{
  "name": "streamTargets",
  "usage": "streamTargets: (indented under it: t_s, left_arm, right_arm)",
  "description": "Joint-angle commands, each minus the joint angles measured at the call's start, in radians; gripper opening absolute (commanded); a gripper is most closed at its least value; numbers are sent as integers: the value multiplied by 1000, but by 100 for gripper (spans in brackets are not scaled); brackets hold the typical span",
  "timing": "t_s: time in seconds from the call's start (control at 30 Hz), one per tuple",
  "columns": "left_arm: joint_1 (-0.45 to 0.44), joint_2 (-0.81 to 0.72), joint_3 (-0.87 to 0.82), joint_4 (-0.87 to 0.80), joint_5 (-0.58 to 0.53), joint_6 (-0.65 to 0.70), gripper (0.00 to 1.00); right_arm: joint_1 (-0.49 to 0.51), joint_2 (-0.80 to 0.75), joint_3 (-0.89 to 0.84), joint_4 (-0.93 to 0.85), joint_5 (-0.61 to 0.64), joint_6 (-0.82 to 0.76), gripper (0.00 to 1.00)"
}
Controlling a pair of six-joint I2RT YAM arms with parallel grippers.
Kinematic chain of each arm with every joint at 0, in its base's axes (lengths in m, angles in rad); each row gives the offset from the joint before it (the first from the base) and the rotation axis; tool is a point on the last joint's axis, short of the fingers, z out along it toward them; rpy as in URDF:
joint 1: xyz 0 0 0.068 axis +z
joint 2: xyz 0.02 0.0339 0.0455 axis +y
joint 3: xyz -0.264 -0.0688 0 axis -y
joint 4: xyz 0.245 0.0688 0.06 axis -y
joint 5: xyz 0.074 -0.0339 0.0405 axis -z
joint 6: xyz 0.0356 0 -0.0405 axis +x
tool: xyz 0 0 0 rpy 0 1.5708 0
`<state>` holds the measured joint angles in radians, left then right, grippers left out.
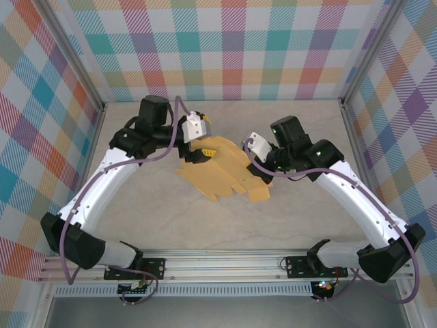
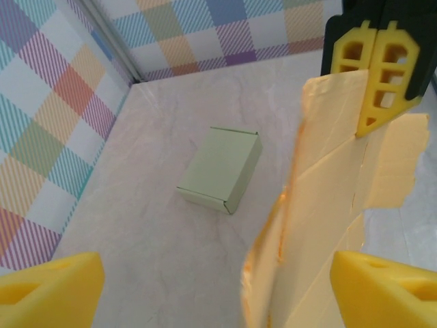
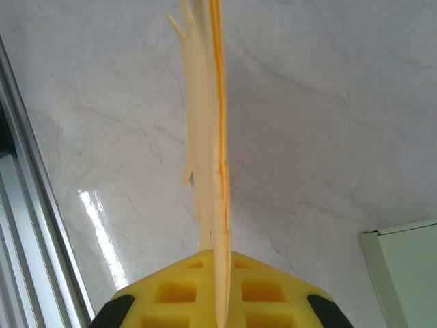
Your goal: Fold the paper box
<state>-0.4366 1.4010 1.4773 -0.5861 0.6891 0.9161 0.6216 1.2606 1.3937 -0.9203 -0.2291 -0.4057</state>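
Marbled table [image 1: 164, 219], plaid walls [image 1: 232, 48], box [image 1: 225, 171] apparently aloft

Bare pale marble counter [image 1: 225, 225] lies open near and far; mid-counter, the raised yellow paper box sheet [image 1: 222, 171] and a small green cardboard box [image 2: 220, 169] (closed) block passage.

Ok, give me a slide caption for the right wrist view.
Right gripper shut on the yellow paper box, edge-on against the marbled table, green box at lower right.
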Motion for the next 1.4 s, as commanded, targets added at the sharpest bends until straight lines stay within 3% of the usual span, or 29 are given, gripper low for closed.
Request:
streamTargets:
  t_s: [0.0, 0.07, 0.13, 0.27, 0.4, 0.57, 0.6, 0.63, 0.7, 0.77, 0.8, 1.0, 1.2, 1.37]
  left_arm:
    - [13, 30, 48, -85, 26, 25, 58]
    - [14, 55, 74, -104, 18, 2, 46]
    - [13, 74, 99, -150, 28, 4, 43]
    - [14, 92, 88, -157, 26, -47, 20]
    - [13, 84, 12, -36, -24, -174, 11]
    - [15, 60, -118, 182, -97, -346, 12]
    - [16, 61, -131, 195, -101, -363, 13]
    - [16, 64, -141, 197, -98, -375, 22]
    - [20, 59, -173, 210, -82, -378, 56]
    - [24, 36, -212, 244, -80, -354, 76]
    - [27, 18, -233, 270, -87, -338, 80]
    - [64, -59, -262, 385, -87, -220, 81]
    - [74, -17, -82, 92, 26, -10, 80]
    - [75, 15, -12, -41, 74, 58, 77]
  right_arm:
    - [4, 18, 49, -82, -26, -57, 0]
    - [4, 26, 57, -76, -7, -61, 0]
    - [4, 31, 62, -68, 24, -61, 0]
    - [4, 43, 75, -39, 87, -61, 0]
    - [4, 59, 90, 9, 174, -53, 0]
    - [4, 91, 66, 140, 257, -27, 0]
    - [4, 100, 55, 168, 262, -33, 0]
    - [4, 108, 45, 191, 255, -42, 0]
    - [4, 133, 28, 219, 235, -81, 0]
    - [4, 164, 28, 213, 204, -131, 0]
    - [5, 177, 31, 204, 169, -160, 0]
    - [6, 223, 54, 101, 21, -267, 0]
    - [6, 263, 107, 23, -5, -285, 0]
    - [6, 267, 123, 14, -10, -283, 0]
